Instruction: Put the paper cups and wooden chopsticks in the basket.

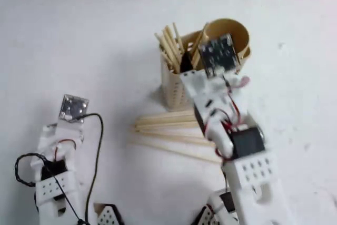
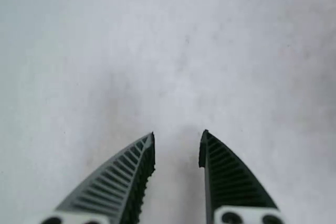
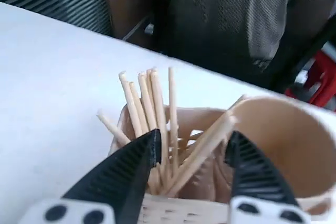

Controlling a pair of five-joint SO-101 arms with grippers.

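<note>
A cream perforated basket (image 1: 175, 89) stands at the table's middle with several wooden chopsticks (image 1: 169, 46) upright in it and a tan paper cup (image 1: 227, 34) at its right side. More chopsticks (image 1: 168, 129) lie flat on the table just in front of it. My right gripper (image 3: 191, 153) is open over the basket (image 3: 178, 209), its fingers on either side of the standing chopsticks (image 3: 152, 103), with the cup (image 3: 286, 140) beside one finger. My left gripper (image 2: 178, 137) hangs open over bare table at the front left.
The white table (image 1: 79, 40) has free room to the left and behind the basket. The left arm (image 1: 58, 146) and its black cable (image 1: 97, 146) occupy the front left corner. A dark chair (image 3: 220, 24) stands beyond the far edge.
</note>
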